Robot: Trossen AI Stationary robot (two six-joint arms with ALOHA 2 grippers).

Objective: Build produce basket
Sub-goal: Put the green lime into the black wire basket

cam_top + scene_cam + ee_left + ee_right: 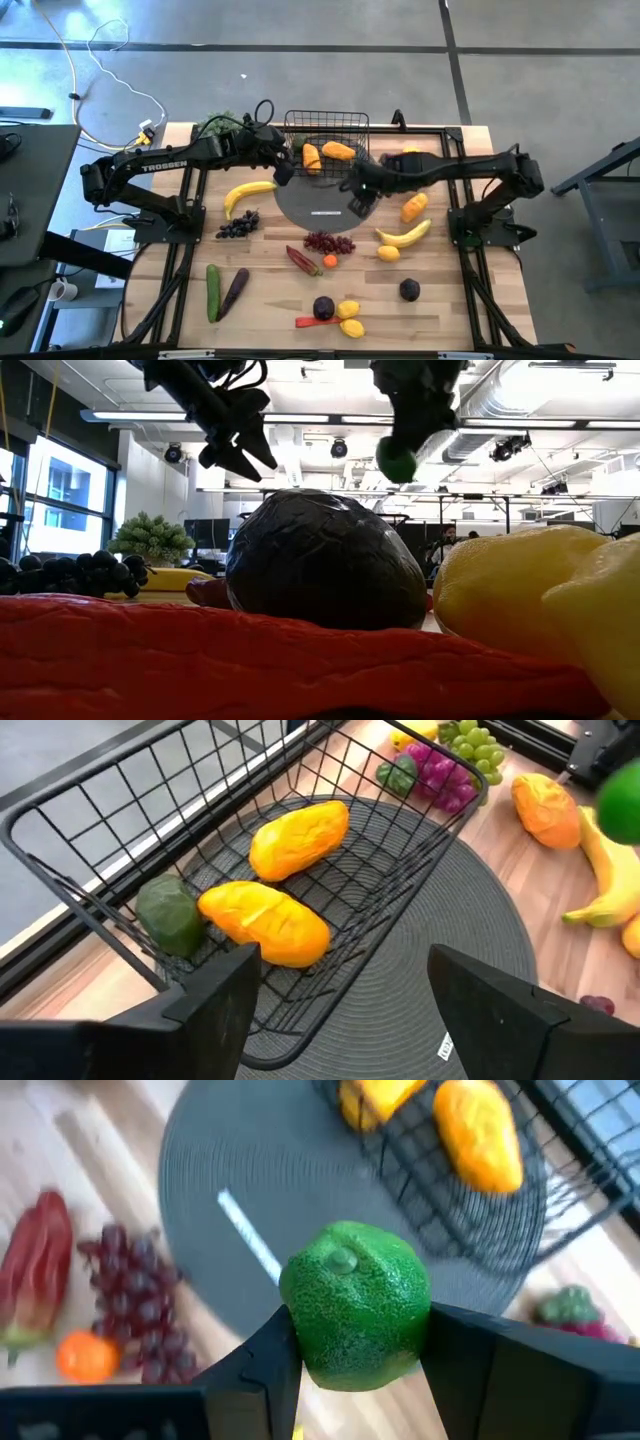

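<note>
The black wire basket point(327, 125) stands on the far part of a grey round disc point(315, 208). Two orange-yellow fruits point(298, 838) point(265, 923) and a small green piece point(170, 915) lie in it. My left gripper point(284, 172) point(340, 990) hovers open at the basket's near left corner, holding nothing. My right gripper point(358, 205) point(355, 1340) is above the disc's right part, shut on a green lime point(355, 1315). The lime point(397, 460) also shows in the low view. The rest of the produce lies spread over the table. My right gripper pinches the green lime point(300, 1295) between its two fingers, one on each side of it. In the low view the fingers come from above, pointing down, and the lime point(397, 463) sits at their free ends. It is lifted clear above the disc.
On the wood lie a banana point(247, 193), dark grapes point(237, 226), red grapes point(329, 242), a red chilli point(303, 260), a cucumber point(212, 292) and an eggplant point(234, 290). Farther right are another banana point(404, 235), a lemon point(388, 254) and a plum point(409, 290). A leafy bunch point(215, 125) sits at the far left.
</note>
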